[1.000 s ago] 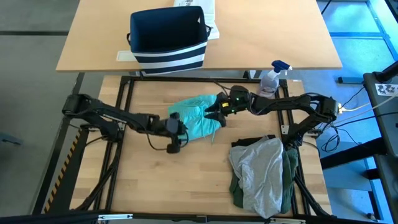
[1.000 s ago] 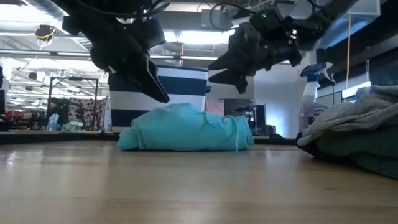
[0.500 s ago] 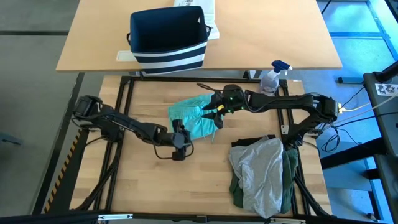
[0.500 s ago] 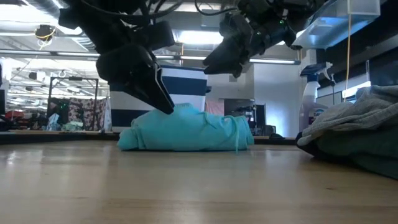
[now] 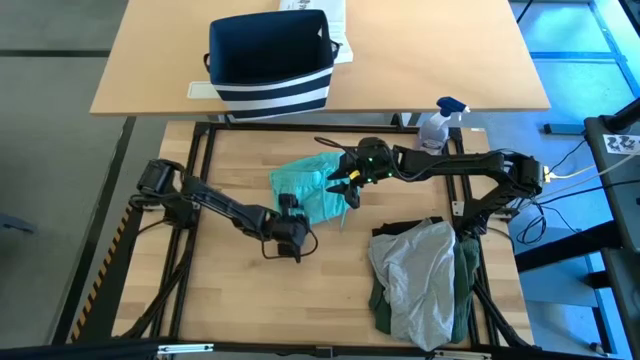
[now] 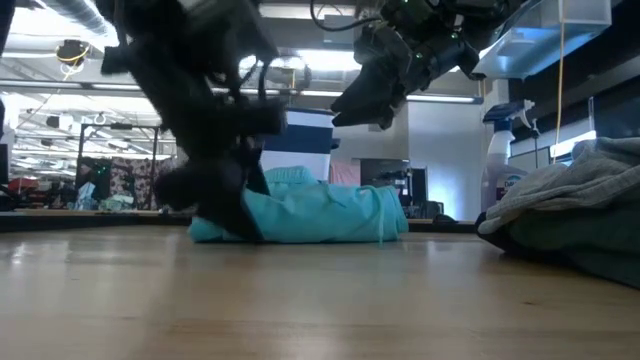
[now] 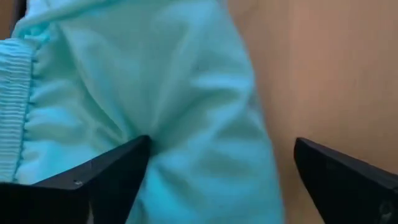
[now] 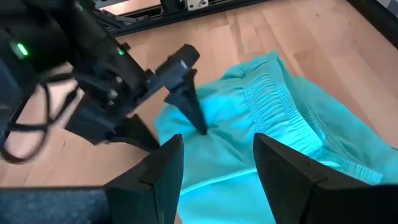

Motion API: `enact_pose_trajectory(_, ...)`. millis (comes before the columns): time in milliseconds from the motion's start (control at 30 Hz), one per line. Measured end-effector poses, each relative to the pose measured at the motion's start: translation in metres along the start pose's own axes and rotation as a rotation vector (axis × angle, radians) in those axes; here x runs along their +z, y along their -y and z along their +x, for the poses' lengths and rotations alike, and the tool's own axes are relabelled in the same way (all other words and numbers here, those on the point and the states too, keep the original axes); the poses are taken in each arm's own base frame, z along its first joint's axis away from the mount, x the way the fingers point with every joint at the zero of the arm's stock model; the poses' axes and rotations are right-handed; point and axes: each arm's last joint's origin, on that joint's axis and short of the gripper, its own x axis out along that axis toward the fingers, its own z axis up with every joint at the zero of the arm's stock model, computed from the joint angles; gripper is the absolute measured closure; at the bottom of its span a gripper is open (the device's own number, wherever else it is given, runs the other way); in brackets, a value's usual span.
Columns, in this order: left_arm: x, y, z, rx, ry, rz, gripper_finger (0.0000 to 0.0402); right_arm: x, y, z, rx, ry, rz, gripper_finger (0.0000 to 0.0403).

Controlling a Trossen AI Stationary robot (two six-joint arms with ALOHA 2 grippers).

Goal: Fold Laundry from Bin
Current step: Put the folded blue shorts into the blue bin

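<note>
Your left gripper (image 5: 297,222), jaws spread wide, presses down at the teal garment (image 5: 312,187); your right gripper (image 5: 343,181) hovers above the garment, parted, holding nothing.

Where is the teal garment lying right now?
In the high view the teal garment lies bunched on the work table's middle, between the open left gripper at its near edge and the right gripper over its far-right side.

Two slender black jointed arms, matte and boxy at the links; thin black cables loop loosely along each; the right gripper (image 5: 343,186) carries a small green indicator light near its wrist; the left gripper (image 7: 214,171) ends in two flat, wedge-shaped black fingers (image 7: 106,171) with squared tips
</note>
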Motion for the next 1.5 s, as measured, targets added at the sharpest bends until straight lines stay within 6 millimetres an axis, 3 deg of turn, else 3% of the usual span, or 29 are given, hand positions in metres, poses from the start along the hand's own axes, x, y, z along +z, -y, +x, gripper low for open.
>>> enact_pose_trajectory(200, -0.005, -0.002, 0.019, 0.172, -0.036, 0.009, 0.0003, -0.003, 0.000, 0.000, -0.001, -0.026, 0.010, 0.0210)
enact_pose_trajectory(533, -0.005, -0.025, 0.035, 0.294, -0.041, -0.093, 0.0014, -0.009, 0.000, 0.000, 0.019, -0.093, 0.032, 0.0210)
enact_pose_trajectory(633, -0.006, -0.032, 0.039, 0.298, -0.046, -0.151, 0.0051, -0.009, -0.002, -0.002, 0.064, -0.094, 0.034, 0.0210)
enact_pose_trajectory(733, -0.007, -0.040, 0.044, 0.285, -0.056, -0.200, 0.0119, -0.004, -0.005, -0.010, 0.074, -0.074, 0.016, 0.0210)
enact_pose_trajectory(967, -0.007, -0.051, 0.052, 0.146, -0.052, -0.355, 0.0368, 0.006, -0.009, -0.029, 0.009, -0.018, -0.066, 0.0210)
enact_pose_trajectory(1167, -0.003, -0.053, 0.049, 0.082, -0.016, -0.381, 0.0391, -0.001, -0.007, -0.032, -0.106, -0.116, -0.305, 0.0210)
enact_pose_trajectory(1333, 0.008, -0.063, 0.029, 0.039, 0.056, -0.416, 0.0391, -0.007, -0.005, -0.033, -0.188, -0.201, -0.455, 0.0208)
enact_pose_trajectory(1500, 0.013, -0.081, 0.011, 0.011, 0.101, -0.465, 0.0391, -0.014, -0.006, -0.029, -0.140, -0.266, -0.480, 0.0165)
